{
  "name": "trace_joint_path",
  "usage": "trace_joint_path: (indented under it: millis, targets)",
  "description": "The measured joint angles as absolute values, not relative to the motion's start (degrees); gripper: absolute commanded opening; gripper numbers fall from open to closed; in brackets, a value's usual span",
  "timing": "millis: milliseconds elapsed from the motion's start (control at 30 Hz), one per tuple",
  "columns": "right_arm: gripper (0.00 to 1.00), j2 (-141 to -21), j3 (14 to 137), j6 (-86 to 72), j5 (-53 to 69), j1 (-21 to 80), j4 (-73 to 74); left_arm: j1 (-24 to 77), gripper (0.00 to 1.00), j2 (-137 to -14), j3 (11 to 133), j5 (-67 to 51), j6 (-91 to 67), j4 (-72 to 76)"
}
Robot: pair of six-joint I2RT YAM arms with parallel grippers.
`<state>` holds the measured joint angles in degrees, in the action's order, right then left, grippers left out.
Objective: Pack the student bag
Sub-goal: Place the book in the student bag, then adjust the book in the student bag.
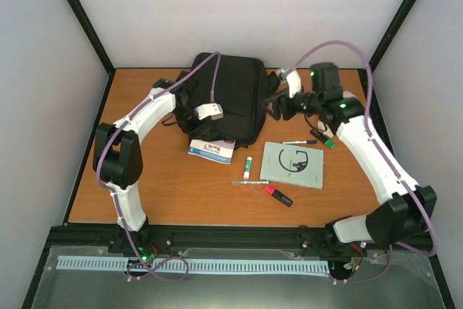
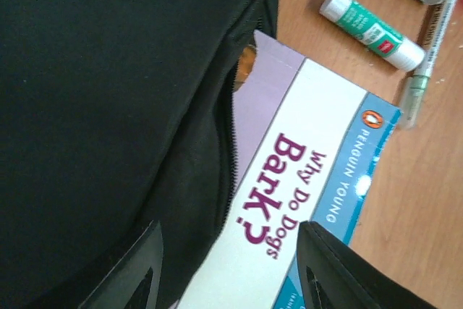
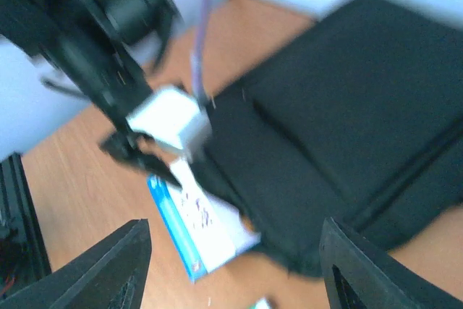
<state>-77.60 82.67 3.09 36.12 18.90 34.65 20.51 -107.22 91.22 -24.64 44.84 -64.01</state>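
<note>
**Book under the bag's edge, both tools open**

The student bag (image 1: 230,95) lies at the back middle of the bench (image 1: 181,197). A book (image 1: 212,152) titled "Why Do Dogs Bark?" pokes out toward the arms, its far end hidden under the bag's zipper edge. The left tool (image 2: 230,251) hangs over that edge and the book, jaws apart, clamping nothing. The right tool (image 3: 233,251), beside the bag's right side, gapes wide and empty. A glue stick (image 1: 247,167) and a notebook (image 1: 293,165) lie nearby.

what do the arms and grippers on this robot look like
Both the left arm and right arm have white shells with chunky black joints, and a purple cable runs along each. Small green lights glow near the right wrist. The left gripper and right gripper have plain black fingers.
</note>
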Motion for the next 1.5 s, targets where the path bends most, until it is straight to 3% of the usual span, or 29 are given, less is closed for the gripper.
trace_joint_path:
  millis: [167,367,533,700,833,1067,1333,1500]
  targets:
    - [0.66,-79.5,70.7,1.2,36.6,18.9,36.5,20.8,0.51,-108.8,91.2,-22.2,44.8,-61.9]
    - [0.68,-78.1,65.8,0.9,37.4,18.8,36.1,21.9,0.53,-112.1,91.1,-19.8,44.8,-59.1]
    - [0.69,-77.9,61.0,0.1,38.5,18.9,34.7,23.6,0.47,-112.3,89.0,-16.4,44.6,-54.5]
    - [0.71,-78.1,59.8,-0.5,38.6,18.9,34.3,24.6,0.53,-112.4,88.1,-13.0,43.5,-49.8]
    - [0.71,-78.1,59.8,-0.5,38.6,18.8,33.6,24.7,0.41,-114.0,89.4,-11.8,42.5,-48.2]
    - [0.7,-79.4,59.8,-0.5,38.2,18.9,33.4,24.7,0.03,-117.1,91.5,-11.0,42.3,-47.1]
    - [0.68,-83.2,60.4,-2.5,38.2,18.8,33.2,24.8,0.01,-117.2,96.4,-13.3,36.5,-51.1]
    - [0.71,-86.5,62.8,-4.8,39.6,18.7,34.0,24.8,0.01,-117.0,103.1,-17.4,27.4,-52.7]
